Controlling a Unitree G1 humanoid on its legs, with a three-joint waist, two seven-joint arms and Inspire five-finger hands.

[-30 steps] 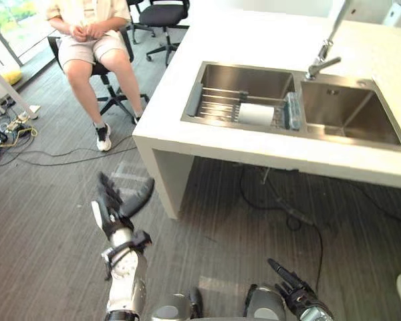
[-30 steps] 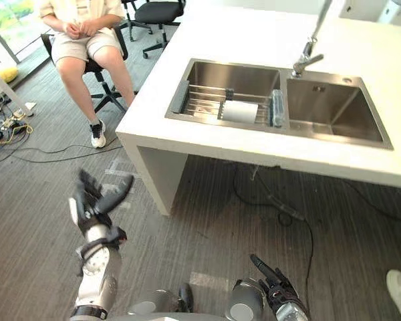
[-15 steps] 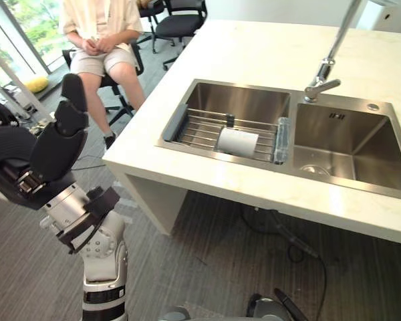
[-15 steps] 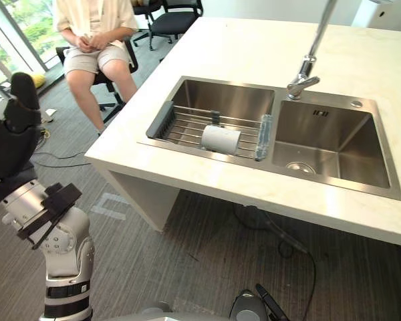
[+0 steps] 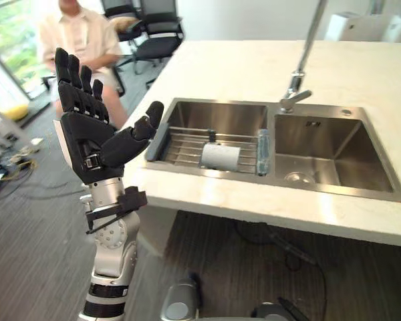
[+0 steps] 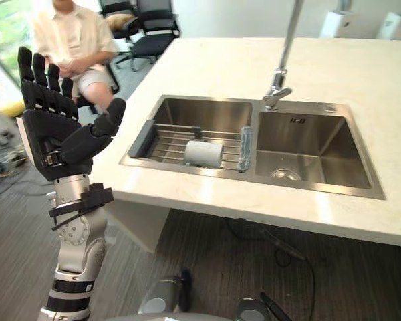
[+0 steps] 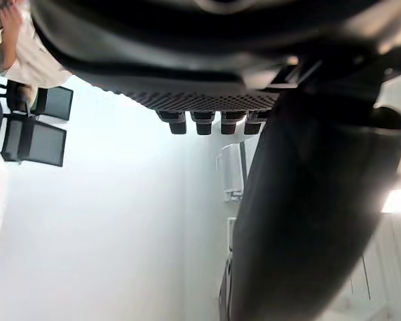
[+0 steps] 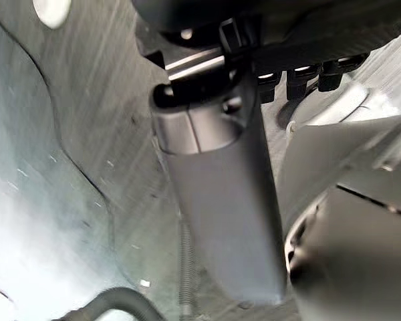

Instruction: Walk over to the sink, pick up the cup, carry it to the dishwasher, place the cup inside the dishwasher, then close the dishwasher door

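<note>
One cream stone tabletop [image 5: 240, 67] carries a two-basin steel sink [image 5: 334, 154] near its front edge. Off its left edge, in open air, the left hand [image 5: 87, 137] is raised, fingers [image 5: 70, 73] straight and apart. The right hand [image 8: 214, 167] hangs low, fingers relaxed. On the left basin's wire rack [image 5: 180, 147] lies a pale cylindrical cup [image 5: 220, 156].

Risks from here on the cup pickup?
The cup lies on its side on the wire rack in the sink, so it may roll when touched. The left hand is raised open beside the counter edge; it could clip it reaching in. A person sits beyond that hand; avoid wide swings.
</note>
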